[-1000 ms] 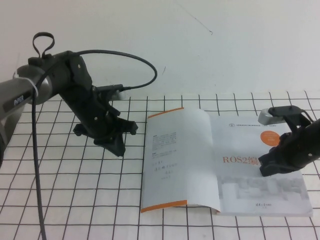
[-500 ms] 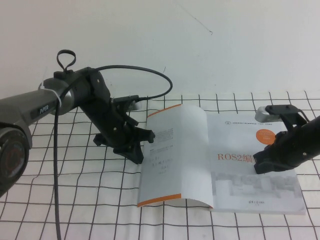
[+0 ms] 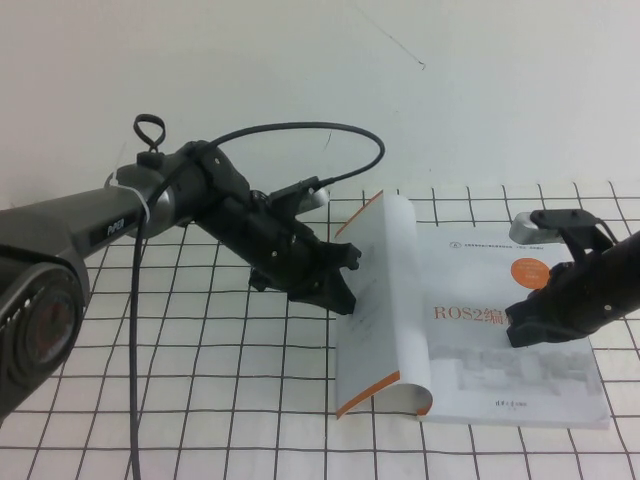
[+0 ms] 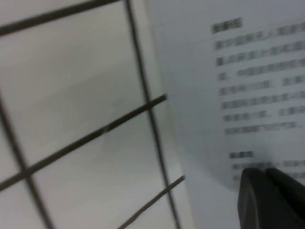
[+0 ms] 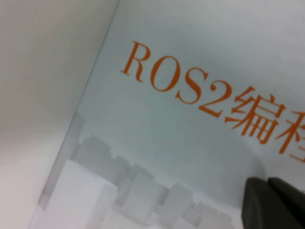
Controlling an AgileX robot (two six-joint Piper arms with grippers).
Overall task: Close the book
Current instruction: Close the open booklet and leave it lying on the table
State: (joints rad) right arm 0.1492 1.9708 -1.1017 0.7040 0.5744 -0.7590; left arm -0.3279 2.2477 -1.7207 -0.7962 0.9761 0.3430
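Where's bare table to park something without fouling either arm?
Free: the table near-left, bordered by the left arm and the raised cover. Crowded: left gripper sits against that cover mid-table; right gripper presses the book at right.

Left tool (image 4: 268, 186), dark, fingers pressed together, is resting its tip against the white book page with blurred grey print (image 4: 228, 95). Page is covering part of the white worktop with black grid lines (image 4: 71, 95), its edge cutting across the grid.

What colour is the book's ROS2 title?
Orange title, right wrist view. Left pincer at lifted cover; right pincer on book.
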